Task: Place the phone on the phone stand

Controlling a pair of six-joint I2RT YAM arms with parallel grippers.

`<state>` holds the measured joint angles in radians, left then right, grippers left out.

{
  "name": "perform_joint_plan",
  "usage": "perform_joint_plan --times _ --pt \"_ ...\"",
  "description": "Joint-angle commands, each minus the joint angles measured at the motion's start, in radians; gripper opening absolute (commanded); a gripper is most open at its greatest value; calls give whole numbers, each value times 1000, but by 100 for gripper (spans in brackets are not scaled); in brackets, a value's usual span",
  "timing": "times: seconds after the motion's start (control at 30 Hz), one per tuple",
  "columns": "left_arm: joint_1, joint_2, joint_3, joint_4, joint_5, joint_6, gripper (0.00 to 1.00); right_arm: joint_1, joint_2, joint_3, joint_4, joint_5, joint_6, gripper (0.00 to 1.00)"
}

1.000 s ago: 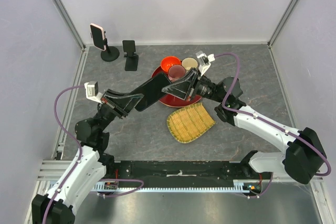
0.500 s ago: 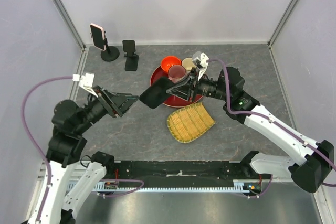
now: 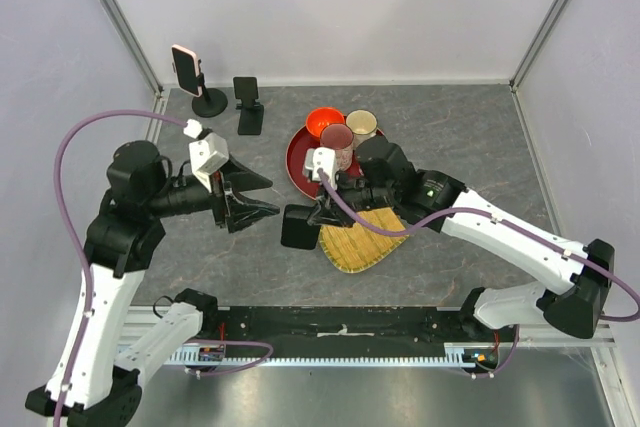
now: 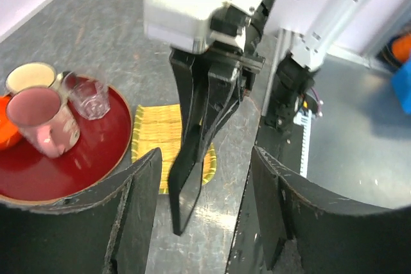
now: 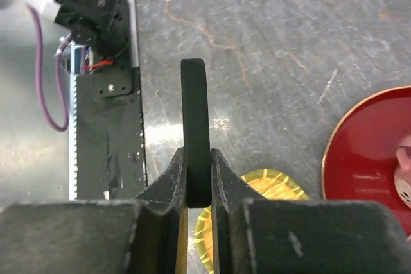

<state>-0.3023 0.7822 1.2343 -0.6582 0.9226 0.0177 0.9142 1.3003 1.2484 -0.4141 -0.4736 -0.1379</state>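
My right gripper [image 3: 316, 217] is shut on a black phone [image 3: 296, 227] and holds it on edge above the grey table, left of a yellow mat. In the right wrist view the phone [image 5: 195, 126] stands edge-on, clamped between the fingers [image 5: 173, 174]. My left gripper [image 3: 262, 197] is open and empty, just left of the phone and pointing at it. In the left wrist view the phone [image 4: 192, 178] hangs ahead between the spread fingers [image 4: 138, 216]. A black phone stand [image 3: 249, 107] stands at the back left.
Another stand [image 3: 208, 100] with a pink phone [image 3: 185, 67] is in the back left corner. A red tray [image 3: 296, 162] holds an orange bowl [image 3: 323, 121], a pink mug [image 3: 337, 139] and a cream cup [image 3: 361, 124]. A yellow woven mat [image 3: 368, 235] lies under my right wrist.
The left gripper has let go of the phone. The right gripper has kept the phone and carried it down, off the tray.
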Motion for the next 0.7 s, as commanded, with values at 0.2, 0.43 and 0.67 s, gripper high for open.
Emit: perform_joint_plan --times 0.2,0.43,0.67 --pt "-81 199 105 -153 271 403 63 74 -1 144 -114 -108 -141 0" --pt "-135 265 100 -250 266 430 59 83 14 212 -175 -88 -167 0" --pt "-175 276 88 -291 190 433 56 100 42 270 -222 -63 -190 0"
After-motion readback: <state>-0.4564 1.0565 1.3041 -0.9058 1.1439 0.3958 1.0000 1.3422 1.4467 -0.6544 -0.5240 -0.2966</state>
